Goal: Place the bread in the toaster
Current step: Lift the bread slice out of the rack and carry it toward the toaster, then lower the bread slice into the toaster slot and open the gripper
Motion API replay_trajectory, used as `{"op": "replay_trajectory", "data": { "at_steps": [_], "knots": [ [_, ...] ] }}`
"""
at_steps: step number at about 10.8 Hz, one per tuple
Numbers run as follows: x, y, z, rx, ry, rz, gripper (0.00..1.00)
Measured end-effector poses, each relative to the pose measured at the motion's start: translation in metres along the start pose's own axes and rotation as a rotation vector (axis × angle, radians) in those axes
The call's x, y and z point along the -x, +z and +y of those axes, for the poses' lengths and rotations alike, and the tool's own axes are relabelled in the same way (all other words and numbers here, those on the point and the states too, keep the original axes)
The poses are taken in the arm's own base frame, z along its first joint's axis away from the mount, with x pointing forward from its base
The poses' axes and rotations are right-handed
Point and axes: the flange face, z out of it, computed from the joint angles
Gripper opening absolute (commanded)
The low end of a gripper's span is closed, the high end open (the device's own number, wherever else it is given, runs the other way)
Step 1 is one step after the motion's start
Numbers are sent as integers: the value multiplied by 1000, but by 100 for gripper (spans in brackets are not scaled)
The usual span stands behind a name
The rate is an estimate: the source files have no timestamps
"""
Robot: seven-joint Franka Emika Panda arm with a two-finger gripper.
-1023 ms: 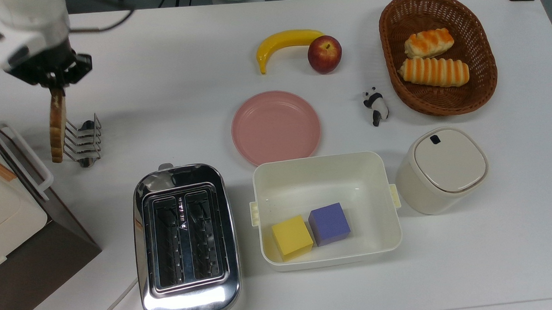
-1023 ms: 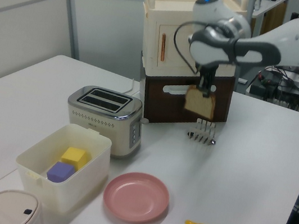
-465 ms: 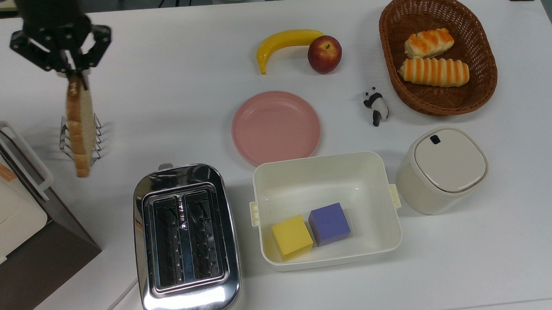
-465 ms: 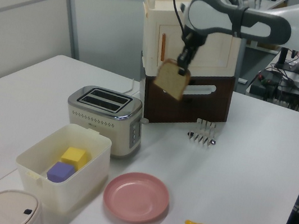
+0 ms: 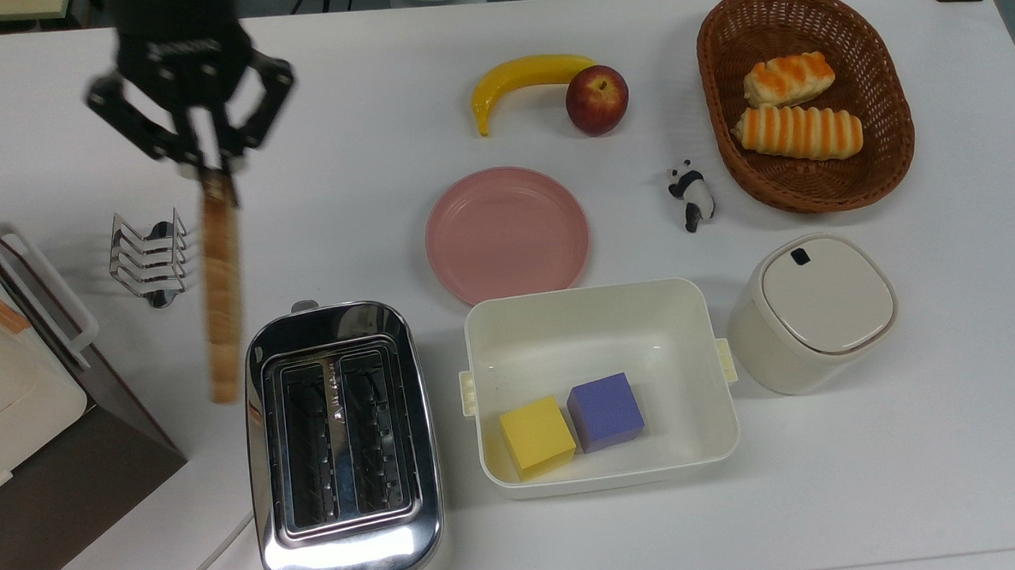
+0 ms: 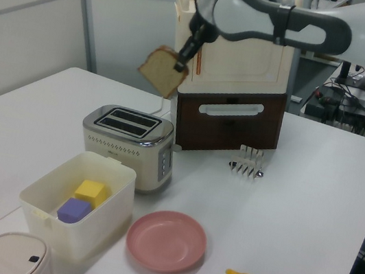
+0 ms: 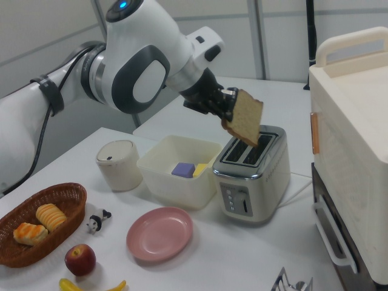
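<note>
My gripper (image 5: 207, 171) (image 6: 182, 65) (image 7: 229, 113) is shut on the top edge of the bread (image 5: 222, 289) (image 6: 163, 71) (image 7: 244, 118), a thin tan slice with a dark crust that hangs tilted in the air. The chrome two-slot toaster (image 5: 343, 446) (image 6: 127, 142) (image 7: 253, 173) stands on the white table with both dark slots open. In the top view the slice hangs edge-on just off the toaster's left side. In the right view it is above the toaster's near slots, not touching.
A wire toast rack (image 5: 148, 256) (image 6: 248, 161) stands beside a white and brown cabinet (image 5: 16, 401) (image 6: 238, 69). A white tub (image 5: 602, 384) holding a yellow and a purple cube sits right of the toaster. A pink plate (image 5: 507, 234), banana, apple, panda figure, lidded canister (image 5: 813, 310) and roll basket (image 5: 803, 92) lie beyond.
The gripper has carried the bread up and away from the toast rack toward the toaster, moving to the top view's right, and the slice has tilted.
</note>
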Motion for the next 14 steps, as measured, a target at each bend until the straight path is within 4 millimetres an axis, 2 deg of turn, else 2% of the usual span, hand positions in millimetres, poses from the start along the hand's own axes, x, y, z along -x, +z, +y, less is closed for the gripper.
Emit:
{"op": "replay_trajectory", "data": {
  "at_steps": [3,5,7,8,10,11,14],
  "knots": [
    [-14,36,-47,-55,19,-5,2],
    [-13,61,-59,-80,40,-33,2],
    [-9,84,-59,-90,48,-42,3],
    [-7,94,-58,-93,51,-45,16],
    [-3,109,-58,-102,56,-61,66],
    [-2,111,-57,-102,58,-64,99],
    [-3,106,-51,-94,64,-56,100]
  ]
}}
